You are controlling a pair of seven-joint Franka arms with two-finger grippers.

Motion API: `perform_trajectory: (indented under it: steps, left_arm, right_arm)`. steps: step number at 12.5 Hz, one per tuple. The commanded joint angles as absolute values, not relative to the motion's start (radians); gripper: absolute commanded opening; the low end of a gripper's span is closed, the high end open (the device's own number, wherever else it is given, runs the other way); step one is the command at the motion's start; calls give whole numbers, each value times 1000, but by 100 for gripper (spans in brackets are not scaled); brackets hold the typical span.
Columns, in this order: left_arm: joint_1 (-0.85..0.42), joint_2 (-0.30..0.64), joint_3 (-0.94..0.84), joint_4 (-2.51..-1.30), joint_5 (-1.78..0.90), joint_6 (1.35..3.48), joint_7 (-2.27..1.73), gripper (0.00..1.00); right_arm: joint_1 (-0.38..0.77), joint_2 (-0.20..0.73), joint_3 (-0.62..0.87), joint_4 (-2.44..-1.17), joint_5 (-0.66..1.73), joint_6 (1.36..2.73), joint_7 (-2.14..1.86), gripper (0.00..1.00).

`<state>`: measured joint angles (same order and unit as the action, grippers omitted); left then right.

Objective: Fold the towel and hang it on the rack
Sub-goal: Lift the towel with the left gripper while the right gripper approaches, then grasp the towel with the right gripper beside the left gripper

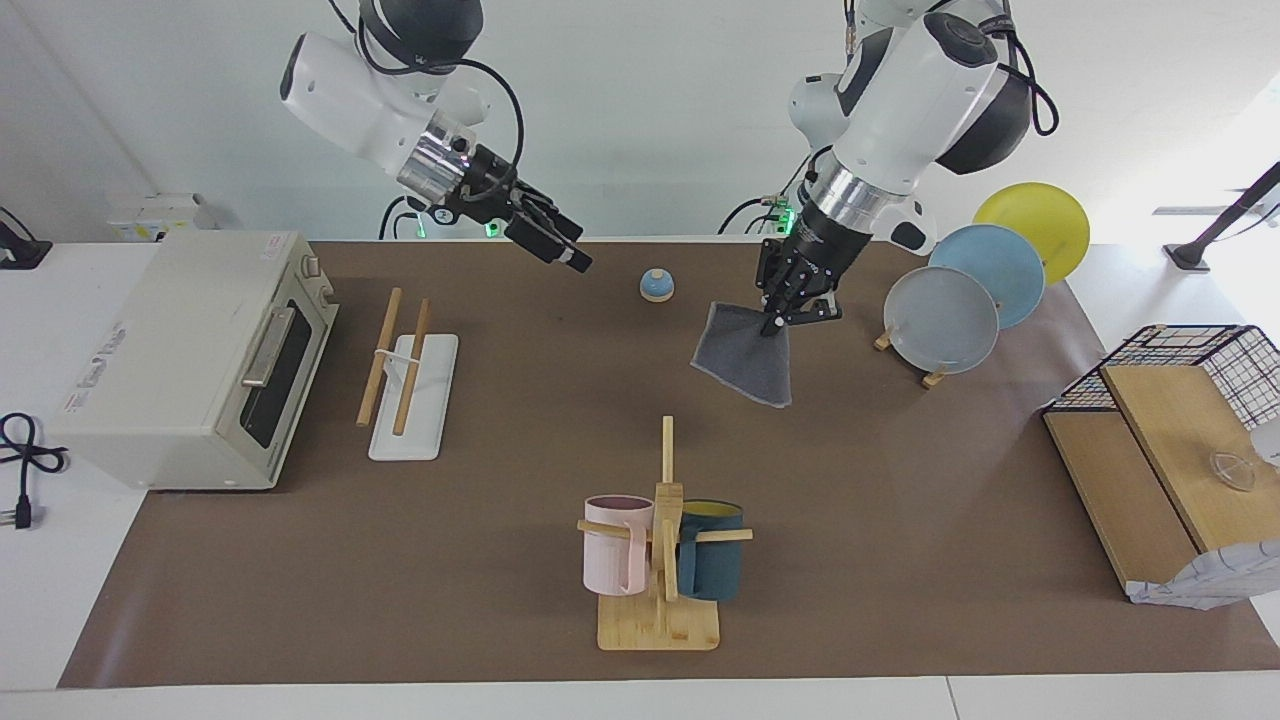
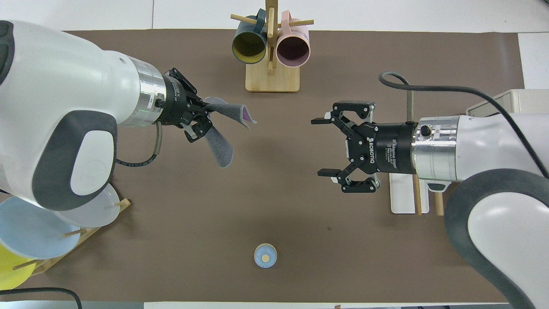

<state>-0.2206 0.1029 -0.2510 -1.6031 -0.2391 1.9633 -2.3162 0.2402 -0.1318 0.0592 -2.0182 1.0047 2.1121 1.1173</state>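
Observation:
The towel (image 1: pixel 745 355) hangs in the air, dark grey face outward, with a sliver of purple at a folded corner (image 2: pixel 245 116). My left gripper (image 1: pixel 778 318) is shut on its upper edge, over the mat between the mug tree and the plate stand. The towel (image 2: pixel 221 148) droops below the left gripper (image 2: pixel 205 116). My right gripper (image 1: pixel 570 255) is open and holds nothing. It hovers (image 2: pixel 319 147) over the mat between the rack and the towel, pointing at the towel. The rack (image 1: pixel 405 365), two wooden rods over a white base, stands beside the oven; the right arm partly covers the rack (image 2: pixel 401 193) from above.
A toaster oven (image 1: pixel 190 360) sits at the right arm's end. A mug tree (image 1: pixel 660 540) with a pink and a teal mug stands farthest from the robots. A small blue bell (image 1: pixel 656 285) lies near the robots. A plate stand (image 1: pixel 940 320) and a wire basket (image 1: pixel 1190 370) are at the left arm's end.

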Motion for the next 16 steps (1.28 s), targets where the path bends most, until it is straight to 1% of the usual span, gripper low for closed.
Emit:
perform_trajectory:
  steps: [1,2,3,6,9,10,12,14,15,16]
  left_arm:
    - [-233,66,-253,-1624,-297,1982,-2371,0]
    - [-235,61,-255,-1628,-317,1993,-2382,0]
    - [-248,52,-255,-1637,-321,2009,-2419,0]
    - [-276,43,-258,-1647,-322,2055,-2496,0]
    - [-291,31,-259,-1675,-322,2088,-2520,0]
    - [-293,25,-259,-1686,-322,2092,-2519,0]
    - [-298,21,-259,-1694,-322,2106,-2531,0]
    - [-298,21,-259,-1694,-322,2108,-2540,0]
    - [-298,21,-259,-1695,-322,2108,-2545,0]
    - [-298,21,-259,-1695,-322,2108,-2546,0]
  right_arm:
    - [245,-19,58,-1915,1049,2155,1117,100]
    - [248,6,58,-1902,1087,2163,1117,100]
    - [258,24,58,-1899,1129,2212,1121,100]
    - [350,46,60,-1895,1146,2316,1185,100]
    - [376,54,60,-1875,1175,2339,1204,100]
    - [376,86,58,-1849,1196,2341,1204,100]
    - [374,113,58,-1819,1197,2347,1204,100]
    - [391,126,61,-1818,1193,2403,1203,100]
    - [425,132,61,-1819,1193,2433,1201,100]
    - [434,136,61,-1819,1190,2465,1198,94]
